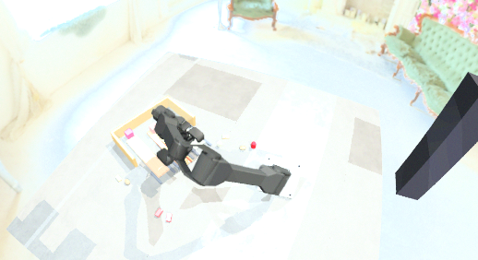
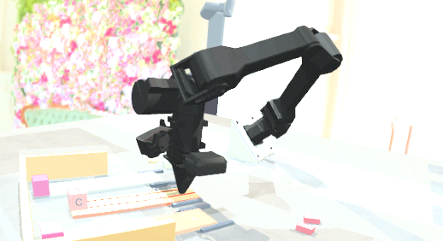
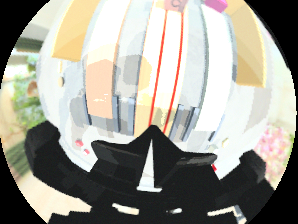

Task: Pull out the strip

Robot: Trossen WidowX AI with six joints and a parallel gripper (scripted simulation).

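The labelled cube [image 2: 78,201] [image 3: 176,4], pale pink with a "C", sits on the far end of the middle strip [image 2: 128,202] [image 3: 170,65], which is pale with red lines and orange edges. My gripper [image 2: 182,191] [image 3: 153,127] is shut with nothing seen between its fingers. It points down, its tips at or just over the near end of that strip; whether they touch it is unclear. A magenta cube [image 1: 129,134] [image 2: 40,185] [image 3: 216,5] sits at the far end of a white strip [image 3: 218,75]. A peach-ended strip [image 2: 192,220] [image 3: 100,85] lies on the other side.
A tan wall [image 1: 138,124] [image 2: 66,164] [image 3: 250,60] borders the strips on three sides. Short grey-blue rails [image 2: 217,226] flank their near ends. Another magenta cube [image 2: 52,236] is partly in view. Two pink-red blocks [image 1: 159,213] [image 2: 305,228] and a small red object [image 1: 253,145] lie outside the walls.
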